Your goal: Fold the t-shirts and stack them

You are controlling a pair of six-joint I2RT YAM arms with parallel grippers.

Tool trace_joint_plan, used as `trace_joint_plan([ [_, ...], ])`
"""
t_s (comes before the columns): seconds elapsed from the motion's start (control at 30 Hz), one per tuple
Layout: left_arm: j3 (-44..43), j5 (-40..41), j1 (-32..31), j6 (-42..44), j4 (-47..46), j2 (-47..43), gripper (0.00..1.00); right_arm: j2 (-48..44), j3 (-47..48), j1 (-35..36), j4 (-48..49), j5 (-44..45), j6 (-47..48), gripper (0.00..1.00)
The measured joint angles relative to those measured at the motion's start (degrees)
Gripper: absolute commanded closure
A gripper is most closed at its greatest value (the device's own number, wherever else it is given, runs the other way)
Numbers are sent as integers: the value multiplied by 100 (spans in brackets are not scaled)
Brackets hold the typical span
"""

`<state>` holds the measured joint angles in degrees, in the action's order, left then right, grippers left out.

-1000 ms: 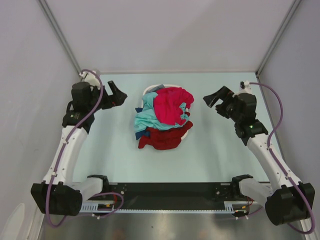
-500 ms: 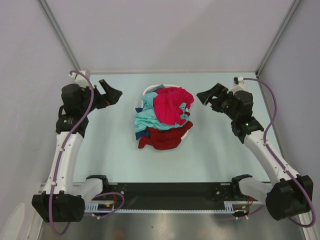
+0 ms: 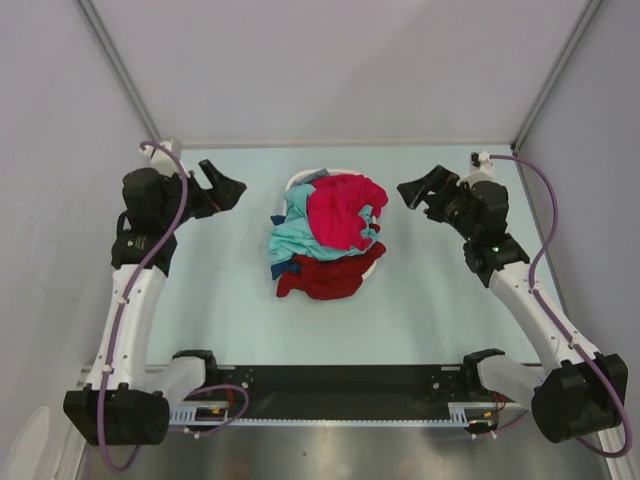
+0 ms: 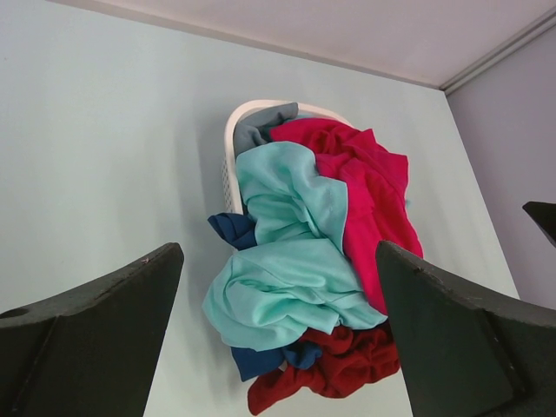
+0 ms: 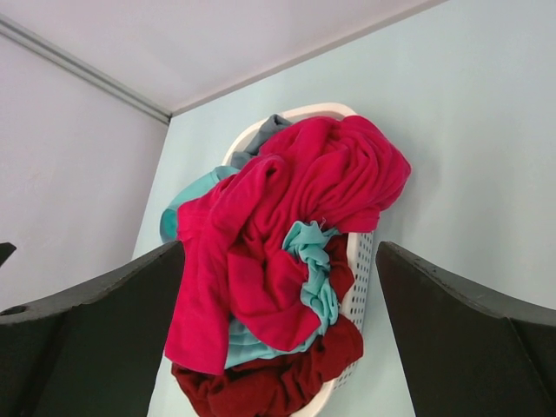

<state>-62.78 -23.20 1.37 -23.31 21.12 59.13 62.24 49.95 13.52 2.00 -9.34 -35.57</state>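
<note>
Two sets of fingers, both spread wide and empty: left fingers [image 4: 87,339] and right fingers [image 5: 469,330] flank the pile, well apart from it. Over the last second both arms, already aimed inward, rise slightly, then nearly stop. Probably lining up a first pick; no folding begun. Crumpled t-shirts heap in a small white plastic basket [image 4: 228,165] mid pale blue-green desk [image 3: 220,300]: crimson-pink shirt [image 3: 340,212] on top, light teal shirt [image 3: 292,238] spilling left, dark maroon shirt [image 3: 325,280] nearest, dark blue scrap [image 4: 234,230] underneath.

Built from white links [image 3: 540,318] and black joints [image 3: 145,190], mounted at both ends of the black rail [image 3: 340,385]. Trailed by looping purple cables [image 3: 182,198]. Tipped with matte black wedge-shaped fingers [image 4: 87,339].
</note>
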Motion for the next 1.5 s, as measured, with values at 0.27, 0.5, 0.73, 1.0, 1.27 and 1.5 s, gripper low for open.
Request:
trace_joint_plan([
  [0.27, -31, 83, -87, -20, 90, -98, 0, -44, 20, -31, -330, 210, 79, 0],
  [0.5, -973, 1322, -2293, -48, 179, 271, 0, -63, 520, -791, -1226, 428, 11, 0],
  [0.73, -2017, 2487, -4586, -68, -131, 1773, 0, -258, 629, -2184, -1864, 17, -33, 0],
  [1.0, -3202, 2868, -5860, -68, -166, 4044, 2, -914, 393, -2671, -2385, -214, 28, 0],
  [1.27, -3943, 3338, -6175, -315, 260, 5536, 20, -1228, 382, -2706, -2833, -7, 219, 0],
  [1.5, -4531, 3657, -6133, -337, 673, 6422, 20, -1191, 562, -2717, -3176, 160, 284, 0],
])
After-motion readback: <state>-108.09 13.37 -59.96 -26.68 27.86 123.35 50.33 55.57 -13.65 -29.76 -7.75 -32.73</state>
